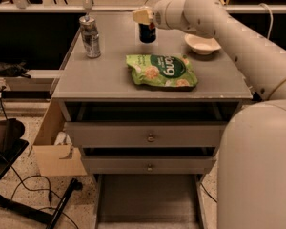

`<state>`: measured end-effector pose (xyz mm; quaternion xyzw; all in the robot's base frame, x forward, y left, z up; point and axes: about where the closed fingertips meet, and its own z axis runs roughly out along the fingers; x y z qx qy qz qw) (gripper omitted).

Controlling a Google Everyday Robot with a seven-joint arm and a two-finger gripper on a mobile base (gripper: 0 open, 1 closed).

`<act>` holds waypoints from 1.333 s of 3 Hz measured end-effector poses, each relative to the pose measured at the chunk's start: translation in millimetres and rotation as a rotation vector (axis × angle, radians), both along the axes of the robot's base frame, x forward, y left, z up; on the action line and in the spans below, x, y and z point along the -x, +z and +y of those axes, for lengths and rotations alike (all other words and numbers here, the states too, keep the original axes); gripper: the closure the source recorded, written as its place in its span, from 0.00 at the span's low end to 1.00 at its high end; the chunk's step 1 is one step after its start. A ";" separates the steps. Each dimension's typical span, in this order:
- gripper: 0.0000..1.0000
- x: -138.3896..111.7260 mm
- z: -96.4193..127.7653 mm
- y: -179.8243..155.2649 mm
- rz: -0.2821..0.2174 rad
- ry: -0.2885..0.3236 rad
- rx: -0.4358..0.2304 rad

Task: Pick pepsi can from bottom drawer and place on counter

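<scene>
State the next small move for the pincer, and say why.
Probably ease straight down a little: the pincer grips the pepsi can by its top over bare counter behind the chip bag, and whether its base touches yet is unclear.
</scene>
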<state>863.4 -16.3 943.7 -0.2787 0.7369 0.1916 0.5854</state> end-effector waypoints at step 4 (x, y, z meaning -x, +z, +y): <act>0.11 -2.0 -0.8 0.4 -0.008 -0.008 0.001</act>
